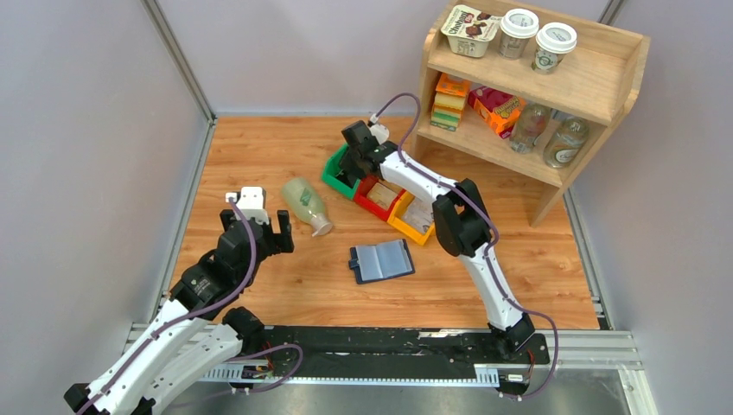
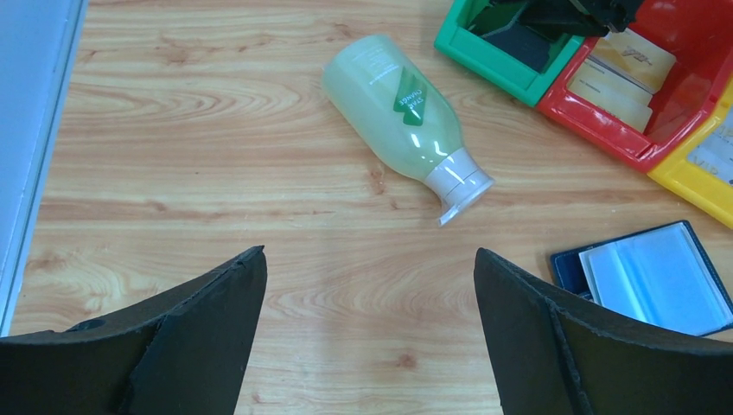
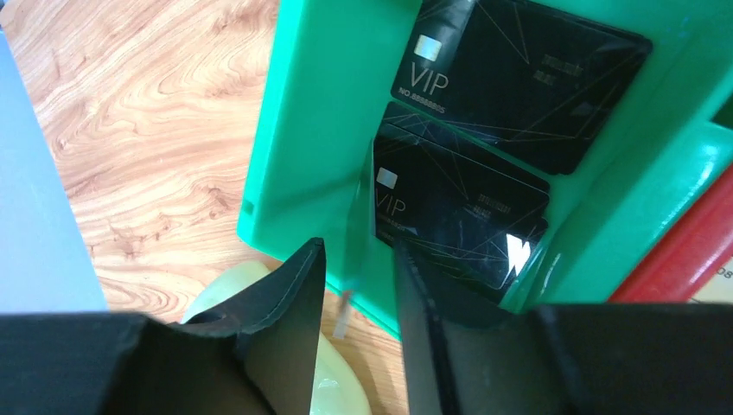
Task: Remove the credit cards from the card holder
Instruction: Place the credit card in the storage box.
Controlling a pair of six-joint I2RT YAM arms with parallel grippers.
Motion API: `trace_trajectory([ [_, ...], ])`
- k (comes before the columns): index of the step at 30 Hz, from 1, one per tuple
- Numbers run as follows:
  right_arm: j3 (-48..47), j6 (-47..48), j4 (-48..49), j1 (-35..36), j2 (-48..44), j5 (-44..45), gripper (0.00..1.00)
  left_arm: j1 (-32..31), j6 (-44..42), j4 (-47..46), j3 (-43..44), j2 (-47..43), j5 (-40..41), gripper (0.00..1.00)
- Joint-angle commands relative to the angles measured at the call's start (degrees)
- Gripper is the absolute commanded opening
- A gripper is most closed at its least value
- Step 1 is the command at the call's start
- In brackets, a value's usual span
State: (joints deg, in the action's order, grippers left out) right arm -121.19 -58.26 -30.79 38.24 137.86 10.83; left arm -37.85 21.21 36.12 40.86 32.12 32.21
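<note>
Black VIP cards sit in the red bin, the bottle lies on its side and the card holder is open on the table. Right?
The bin colour is wrong: the black VIP cards sit in the green bin, as the right wrist view shows. The bottle does lie on its side and the card holder is open on the table.

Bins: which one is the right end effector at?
The green bin, the only one holding black VIP cards; the right end effector hangs over its rim.
</note>
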Motion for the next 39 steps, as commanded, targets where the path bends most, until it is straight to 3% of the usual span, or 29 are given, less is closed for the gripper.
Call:
trace_trajectory([
  [1,0.16,1.48,-1.03,-0.89,-2.33,2.26,0.45,0.05,0.67,-1.49,0.71,0.40,-1.35,0.96],
  [14,16.40,13.16,3.01,-0.71,-23.67,2.00,0.62,0.05,5.06,-1.49,3.61,5.93,-9.96,0.94],
  [17,22.64,16.33,4.76,-0.71,-30.26,1.48,0.70,0.05,6.64,-1.05,5.19,7.69,-12.69,0.94],
  [23,35.91,24.59,7.66,-0.36,-44.15,-1.33,1.00,0.05,10.42,-1.22,6.34,10.51,-19.37,0.94],
  [31,56.13,29.52,11.28,-0.18,-61.29,-5.56,1.00,-1.96,17.19,-3.51,4.49,14.64,-25.61,0.93],
  [36,62.90,29.78,7.94,0.78,-66.84,-6.35,1.00,-5.30,20.53,-6.05,4.75,19.20,-25.53,0.88],
  [39,67.12,28.82,6.36,1.05,-68.77,-6.87,0.95,-7.76,22.03,-7.55,5.10,23.15,-25.53,0.85],
])
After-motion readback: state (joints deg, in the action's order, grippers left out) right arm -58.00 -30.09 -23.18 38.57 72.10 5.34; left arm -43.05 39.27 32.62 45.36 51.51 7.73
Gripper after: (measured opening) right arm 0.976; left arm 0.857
